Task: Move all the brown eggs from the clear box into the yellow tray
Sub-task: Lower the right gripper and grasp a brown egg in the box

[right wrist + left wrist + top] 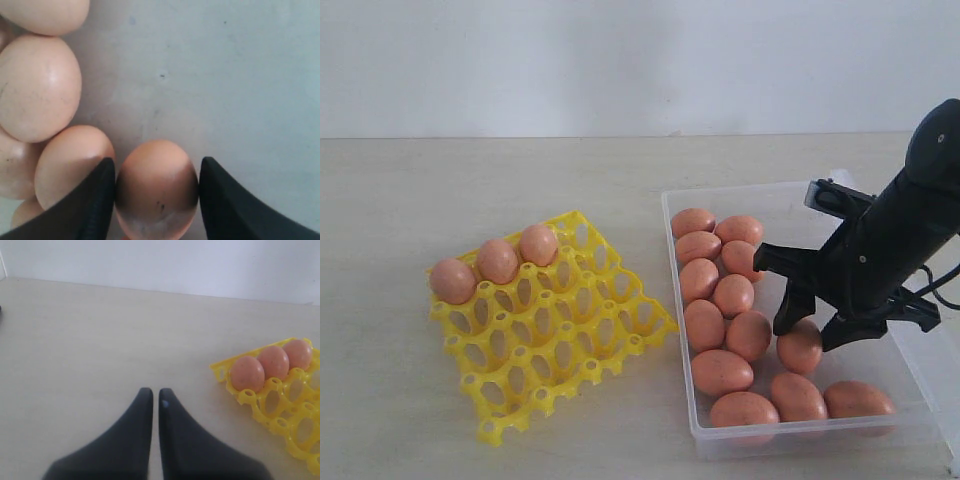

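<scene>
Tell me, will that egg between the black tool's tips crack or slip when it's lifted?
The egg looks smooth and rounded, so it could slip from the right tool unless squeezed evenly. Its shell is probably brittle, so a hard pinch may crack it. Lying loose on the flat floor of the clear box beside other eggs, it would likely roll if nudged.

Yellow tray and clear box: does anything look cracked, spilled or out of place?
Nothing is broken or spilled. The yellow tray sits turned at an angle to the clear box, but it lies flat with three brown eggs seated in its back row. The other eggs lie whole inside the box.
</scene>
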Available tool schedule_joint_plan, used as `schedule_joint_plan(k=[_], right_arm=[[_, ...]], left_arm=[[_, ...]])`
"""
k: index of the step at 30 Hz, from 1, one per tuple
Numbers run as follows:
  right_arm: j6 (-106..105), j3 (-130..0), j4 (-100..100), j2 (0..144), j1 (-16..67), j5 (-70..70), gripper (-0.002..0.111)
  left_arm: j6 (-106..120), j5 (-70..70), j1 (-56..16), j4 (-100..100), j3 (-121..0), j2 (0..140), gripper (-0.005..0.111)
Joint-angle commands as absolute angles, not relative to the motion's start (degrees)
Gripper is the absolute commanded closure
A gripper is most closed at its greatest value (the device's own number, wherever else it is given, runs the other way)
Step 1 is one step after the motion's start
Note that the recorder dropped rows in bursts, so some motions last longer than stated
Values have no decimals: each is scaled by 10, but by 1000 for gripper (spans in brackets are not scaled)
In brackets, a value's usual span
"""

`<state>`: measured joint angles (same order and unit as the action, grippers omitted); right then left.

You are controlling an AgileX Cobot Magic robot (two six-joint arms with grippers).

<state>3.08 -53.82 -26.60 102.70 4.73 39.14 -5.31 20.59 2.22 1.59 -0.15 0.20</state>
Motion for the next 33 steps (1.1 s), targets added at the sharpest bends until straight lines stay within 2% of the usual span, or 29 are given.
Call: schedule_joint_plan(k=[1,3,6,7,33], right_arm=[[24,-537,-264,1026,46,396,72],[22,-537,-263,1026,46,394,81],[22,-537,-263,1026,46,390,105],[22,-537,-263,1026,46,388,108],[-27,-537,-249,987,46,284,108]], left_arm=[[-50,204,24,15,0,0,103],[-50,204,24,15,0,0,103],[-50,204,24,15,0,0,103],[-50,204,24,15,0,0,103],[-50,204,24,15,0,0,103]])
